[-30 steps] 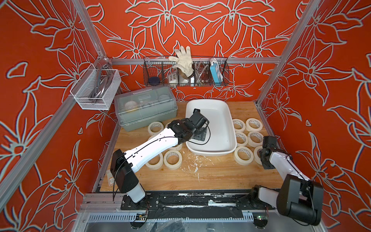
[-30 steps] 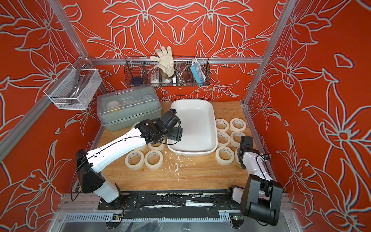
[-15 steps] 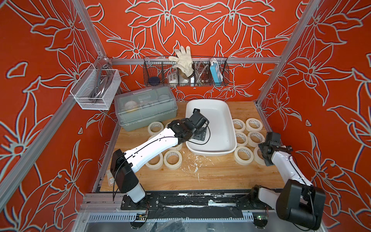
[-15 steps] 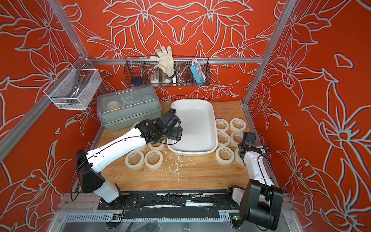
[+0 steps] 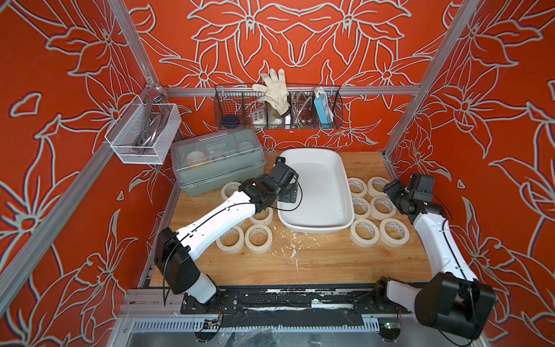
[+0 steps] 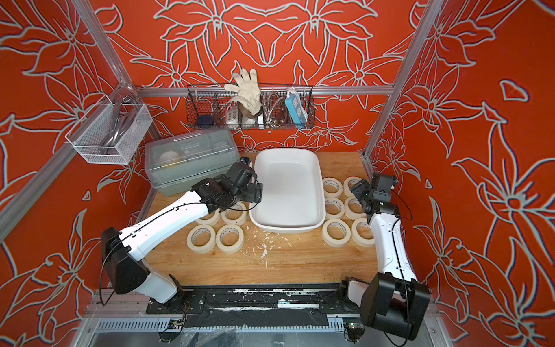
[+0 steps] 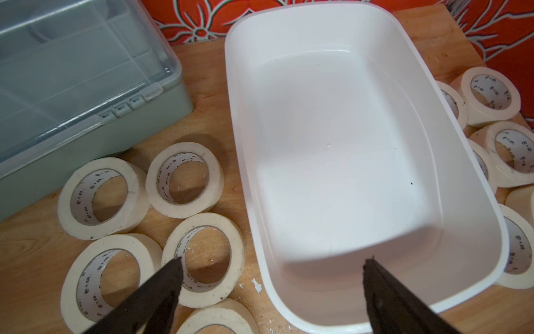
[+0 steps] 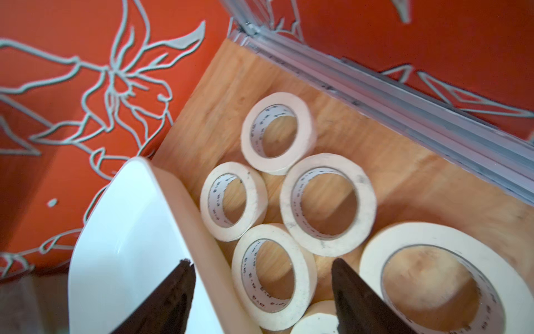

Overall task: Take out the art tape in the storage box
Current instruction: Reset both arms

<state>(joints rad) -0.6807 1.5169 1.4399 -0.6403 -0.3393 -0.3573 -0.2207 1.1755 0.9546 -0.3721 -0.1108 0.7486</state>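
Note:
The white storage box (image 5: 318, 192) (image 6: 288, 192) stands mid-table, and its inside (image 7: 332, 144) holds nothing. Several cream art tape rolls lie flat on the wood: one group (image 5: 247, 240) (image 7: 213, 179) to the box's left, another (image 5: 353, 234) (image 8: 286, 202) to its right. My left gripper (image 5: 289, 192) (image 7: 272, 261) hovers open over the box's left rim, one finger above a roll and the other above the box. My right gripper (image 5: 390, 189) (image 8: 262, 261) hangs open above the right group, beside the box's right rim (image 8: 124, 245), with nothing between its fingers.
A grey-green box with a clear lid (image 5: 216, 162) stands at the back left. A dark wire basket (image 5: 277, 108) hangs on the back wall and a white mesh basket (image 5: 144, 135) on the left wall. White flecks (image 5: 292, 246) dot the wood in front of the box.
My right gripper has opened, risen and moved back from the front right, where a roll now lies free on the table. The left arm has moved a little to the left.

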